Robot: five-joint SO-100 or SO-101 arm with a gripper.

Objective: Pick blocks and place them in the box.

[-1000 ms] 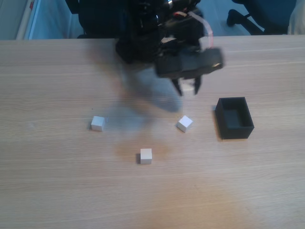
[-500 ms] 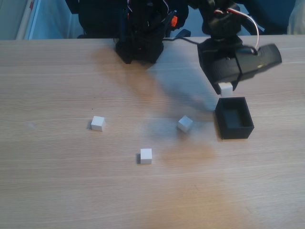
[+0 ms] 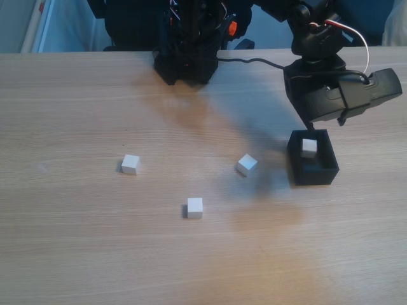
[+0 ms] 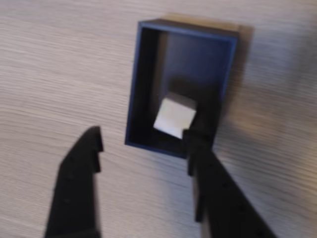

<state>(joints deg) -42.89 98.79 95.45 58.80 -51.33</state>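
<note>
One small plain white cube [image 4: 174, 116] sits inside the small black open-topped box [image 4: 148, 79], while the black two-finger gripper [image 4: 143, 146] hangs above with fingers spread, released. Three matching white cubes [image 3: 130, 164] [image 3: 194, 208] [image 3: 246, 164] lie on the wooden table [image 3: 76, 241]; the wrist view is blurred.

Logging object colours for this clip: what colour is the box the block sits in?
Black, dark inside and out; the box shows clearest in the fixed view.
</note>
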